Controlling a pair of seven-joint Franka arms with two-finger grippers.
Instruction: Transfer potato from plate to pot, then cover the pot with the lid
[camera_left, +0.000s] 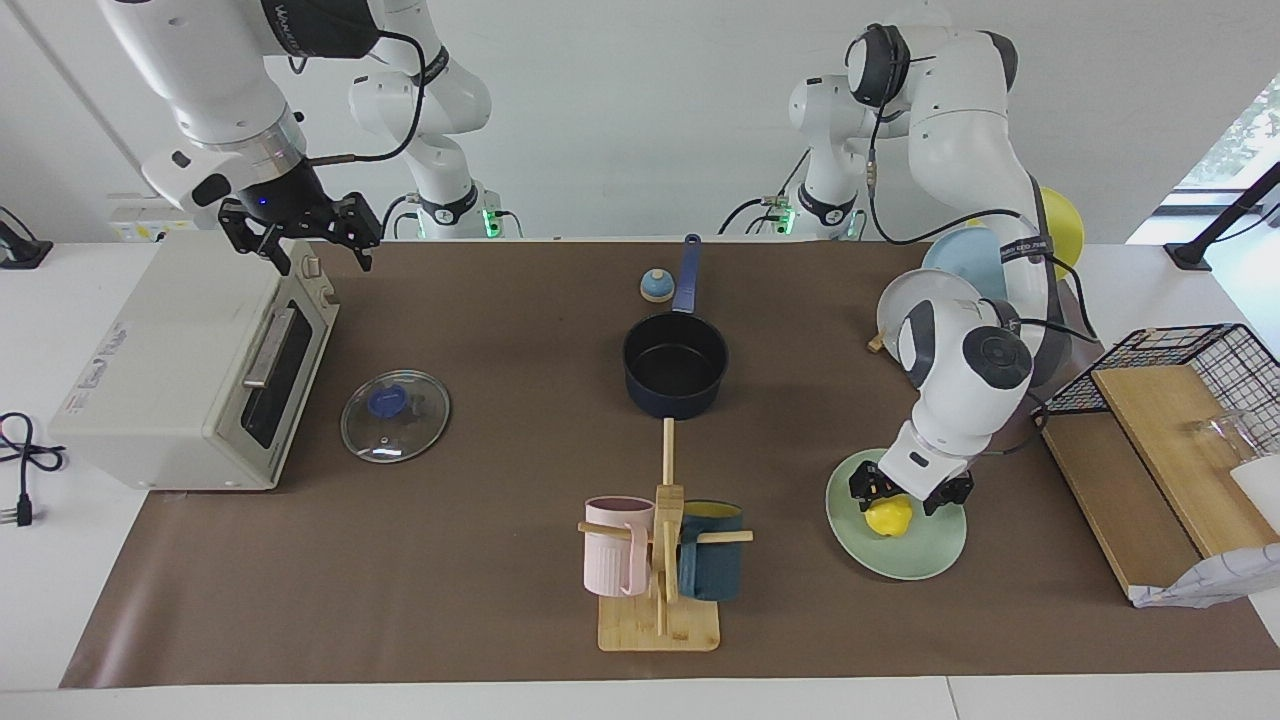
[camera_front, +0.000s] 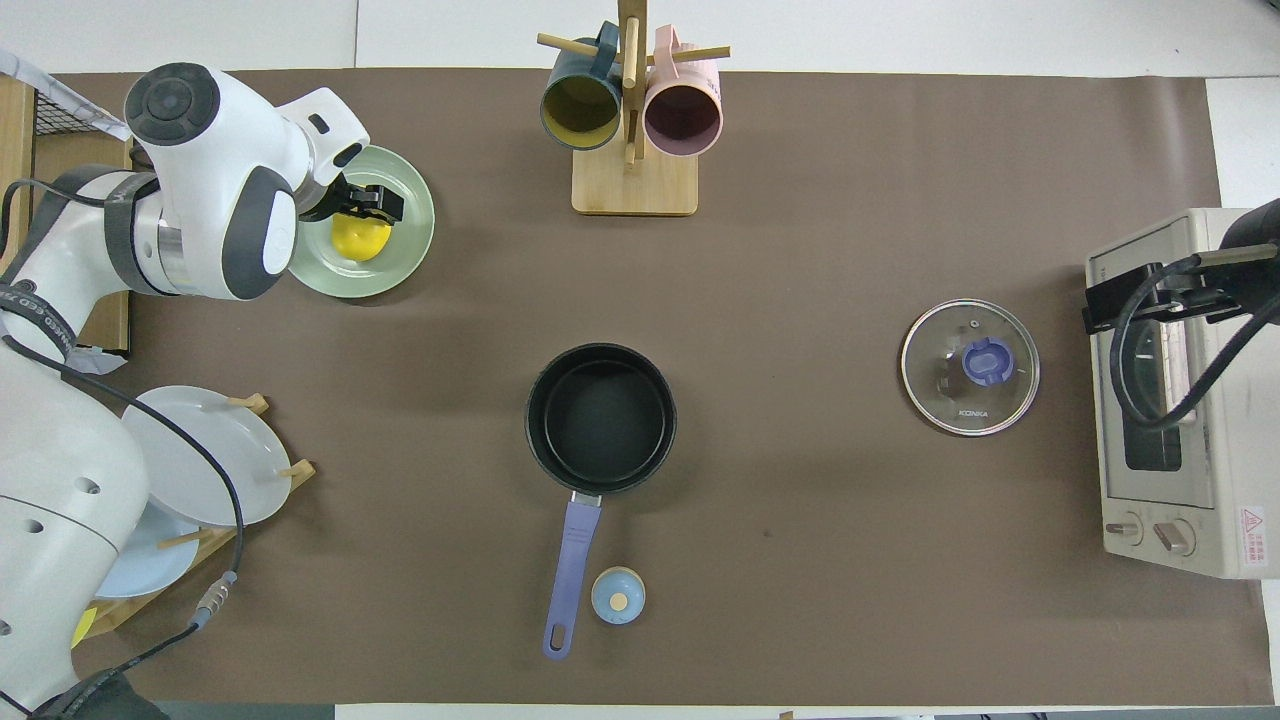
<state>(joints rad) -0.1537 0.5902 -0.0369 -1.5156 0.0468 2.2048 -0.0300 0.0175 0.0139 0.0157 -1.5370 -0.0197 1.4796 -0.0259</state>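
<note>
One potato (camera_left: 889, 516) lies on the plate (camera_left: 930, 555); the pot (camera_left: 675, 360) seems empty.

The potato (camera_left: 889, 515) is bright yellow on a pale mint-green plate (camera_left: 925, 555). The pot (camera_left: 675, 372) is navy with a black inside and a blue handle. The clear lid (camera_left: 395, 416) has a blue knob. The surface (camera_left: 480, 600) is plain brown. Two mugs (camera_left: 617, 545) are pink and dark teal.
</note>
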